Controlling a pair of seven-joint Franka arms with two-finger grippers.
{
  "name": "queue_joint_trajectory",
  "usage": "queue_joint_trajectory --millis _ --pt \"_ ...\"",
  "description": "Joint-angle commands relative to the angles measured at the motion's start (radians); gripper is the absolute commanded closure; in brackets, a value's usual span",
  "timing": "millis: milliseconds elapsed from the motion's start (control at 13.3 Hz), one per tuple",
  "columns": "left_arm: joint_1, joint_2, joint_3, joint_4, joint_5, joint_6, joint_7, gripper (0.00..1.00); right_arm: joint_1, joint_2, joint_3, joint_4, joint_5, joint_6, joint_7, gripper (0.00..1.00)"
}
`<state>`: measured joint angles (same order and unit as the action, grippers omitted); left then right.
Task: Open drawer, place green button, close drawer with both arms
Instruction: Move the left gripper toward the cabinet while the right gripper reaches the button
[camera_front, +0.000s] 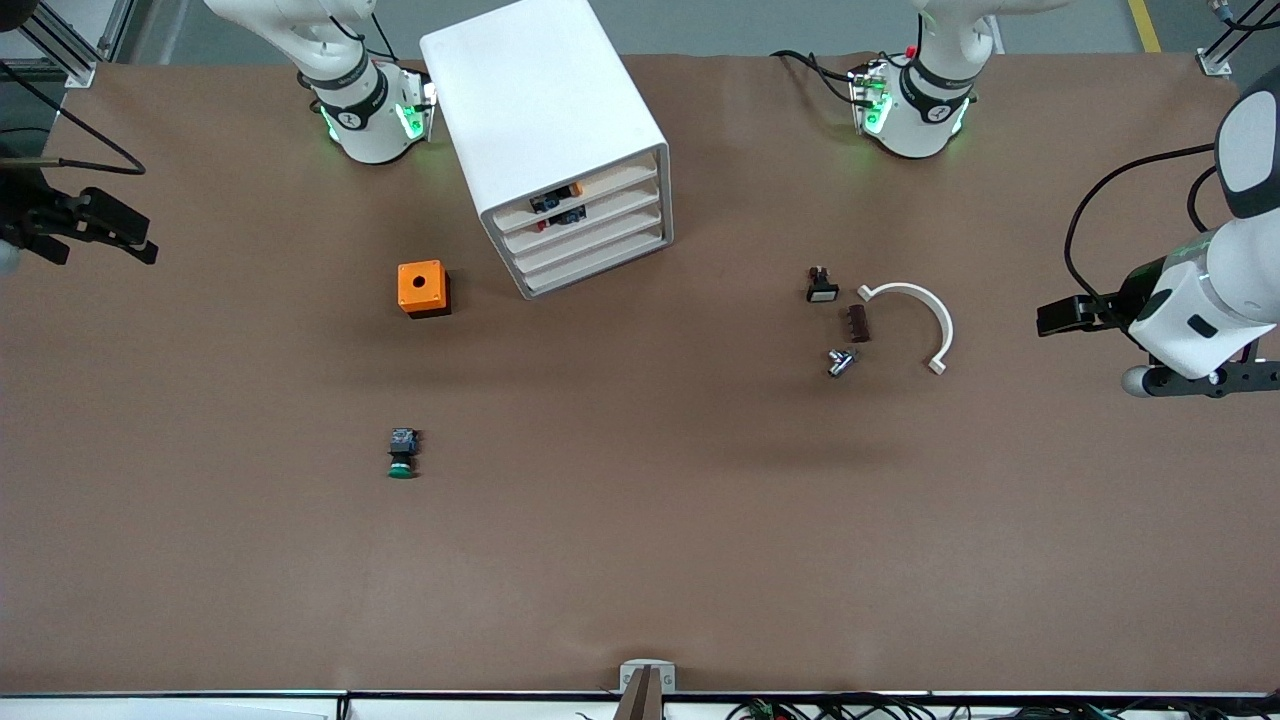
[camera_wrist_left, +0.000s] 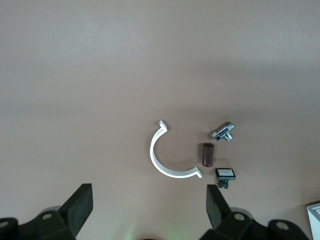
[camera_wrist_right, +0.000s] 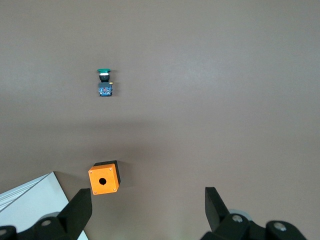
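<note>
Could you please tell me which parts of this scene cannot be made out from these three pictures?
- Cabinet: in the front view the shut third drawer hides its own inside.
- Upper drawers: the orange and blue parts are too small to identify.
- Right claw: its arm is cut off by the front view's edge.
- Button: lettering too small in both views that show it.
- Left claw: only fingertips show in the left wrist view.

Front view: you look down from high across the table (camera_front: 640, 560), facing both arm bases.
Left wrist view: looks down from well above, sharing the white curved bracket (camera_wrist_left: 167, 159) with front.
Right wrist view: likewise, sharing the orange cube (camera_wrist_right: 104, 180) and button (camera_wrist_right: 104, 82).
</note>
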<state>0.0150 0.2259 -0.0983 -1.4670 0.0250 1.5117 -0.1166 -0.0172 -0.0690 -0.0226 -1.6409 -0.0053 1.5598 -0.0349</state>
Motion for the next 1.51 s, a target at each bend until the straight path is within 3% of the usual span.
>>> queue_joint_trajectory --millis 0,452,829,1433 --pt "-0.003 -0.019 0.002 0.001 0.013 -0.013 -0.012 0.00 0.009 -0.025 0.004 -0.017 0.004 0.002 0.001 0.00" --pt "-0.016 -0.008 -0.009 -0.003 -0.002 -0.018 -0.207 0.00 0.033 -0.025 0.007 -0.007 0.004 0.003 -0.007 0.00" --pt "-0.029 0.021 -0.023 -0.012 -0.094 -0.019 -0.469 0.00 0.026 -0.026 0.001 -0.010 0.001 -0.024 -0.013 0.00" --pt "-0.072 0.173 -0.046 -0.009 -0.318 -0.041 -1.065 0.00 0.022 0.012 0.003 -0.005 0.008 0.026 -0.011 0.00"
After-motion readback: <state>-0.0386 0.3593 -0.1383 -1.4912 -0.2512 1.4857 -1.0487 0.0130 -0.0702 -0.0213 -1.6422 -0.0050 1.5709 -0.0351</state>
